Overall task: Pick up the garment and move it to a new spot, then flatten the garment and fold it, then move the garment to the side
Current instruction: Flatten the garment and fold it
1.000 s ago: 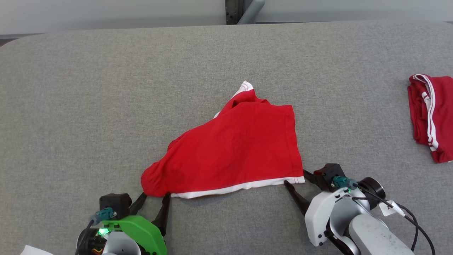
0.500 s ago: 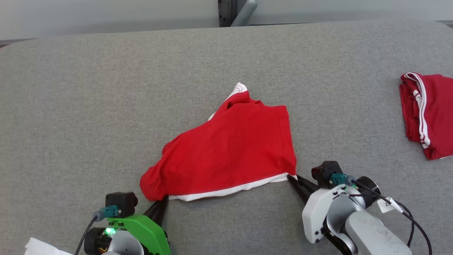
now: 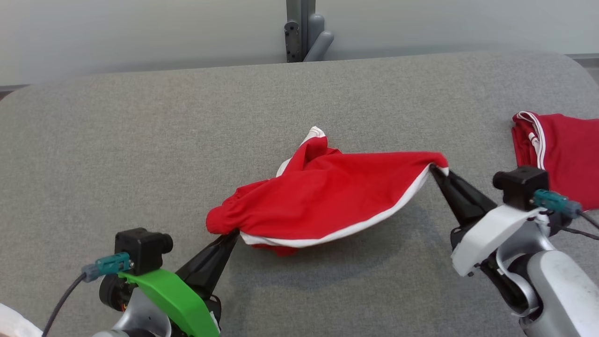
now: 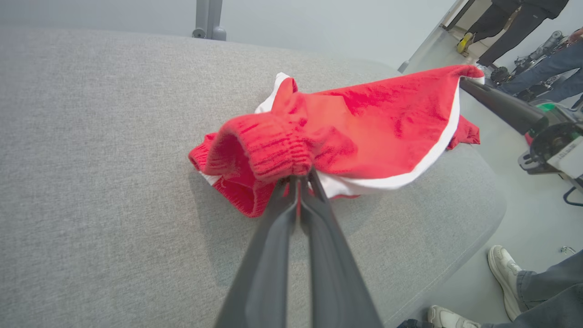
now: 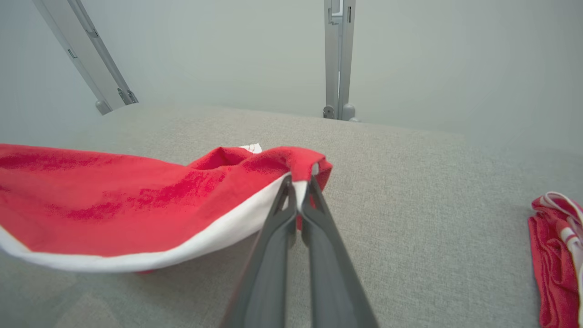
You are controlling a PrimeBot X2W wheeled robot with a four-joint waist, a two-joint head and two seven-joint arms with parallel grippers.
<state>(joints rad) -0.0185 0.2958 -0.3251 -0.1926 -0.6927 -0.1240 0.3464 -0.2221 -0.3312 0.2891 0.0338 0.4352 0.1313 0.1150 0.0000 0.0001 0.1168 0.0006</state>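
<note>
Red garment [image 3: 337, 196] hung stretched crosswise: ribbed end pinched by the left gripper [image 3: 236, 232], white-hemmed corner clamped higher by the right gripper [image 3: 434, 169].

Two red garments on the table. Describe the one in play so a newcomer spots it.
On the grey table, look at the middle, not the right edge. The garment there is red with a white hem. Unlike the folded pile lying at the right, it hangs between the left gripper and right gripper, each shut on one end.
</note>
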